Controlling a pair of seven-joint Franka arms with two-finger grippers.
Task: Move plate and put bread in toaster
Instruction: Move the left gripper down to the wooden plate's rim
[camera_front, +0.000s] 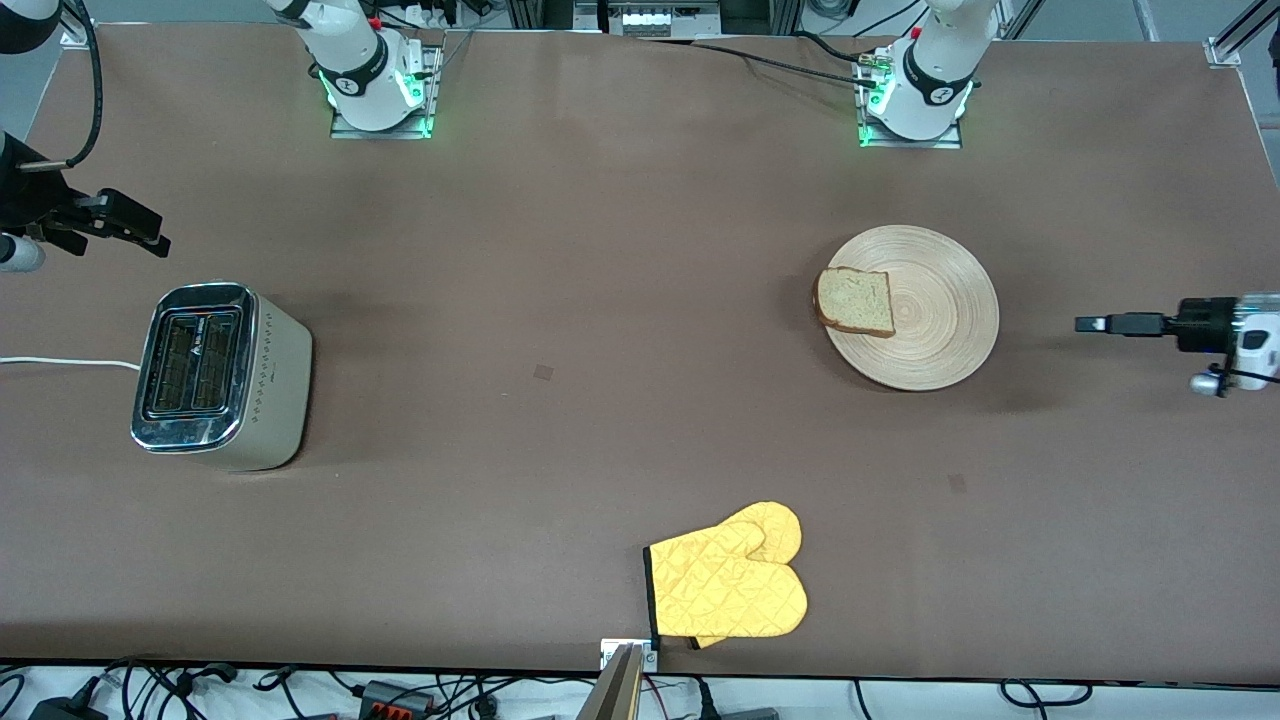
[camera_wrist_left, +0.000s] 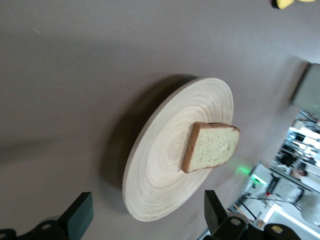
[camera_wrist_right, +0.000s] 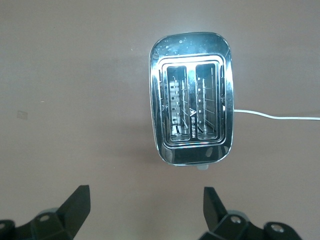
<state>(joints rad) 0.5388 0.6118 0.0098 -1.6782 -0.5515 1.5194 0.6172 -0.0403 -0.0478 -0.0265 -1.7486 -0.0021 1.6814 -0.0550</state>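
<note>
The left gripper (camera_front: 1085, 324) is hovering with its jaws standing wide apart and holding nothing, over bare table toward the left arm's end, at about the three o'clock edge of the front view. In the left wrist view, its two dark fingertips (camera_wrist_left: 80, 212) are showing well apart, with the plate (camera_wrist_left: 155, 190) lying between and past them. The plate is sitting flat on the brown table (camera_front: 600, 300), at roughly two o'clock from the table's middle in the front view, near the left gripper but not touching it. The bread (camera_front: 856, 301) is lying flat on the plate, toward the rim that faces the right arm's end, at about nine o'clock on the plate's face. The right gripper (camera_front: 140, 235) is hanging with its jaws also spread apart and empty, over the table at the right arm's end, at about ten o'clock in the front view. Its fingertips (camera_wrist_right: 75, 205) are framing the toaster (camera_wrist_right: 191, 120) in the right wrist view. The toaster is standing upright, nearer to the front camera than that gripper, both slots empty, with a white cord (camera_front: 60, 362) trailing off the table's end. A yellow oven mitt (camera_front: 730, 585) is lying at six o'clock, close to the edge nearest the front camera.
</note>
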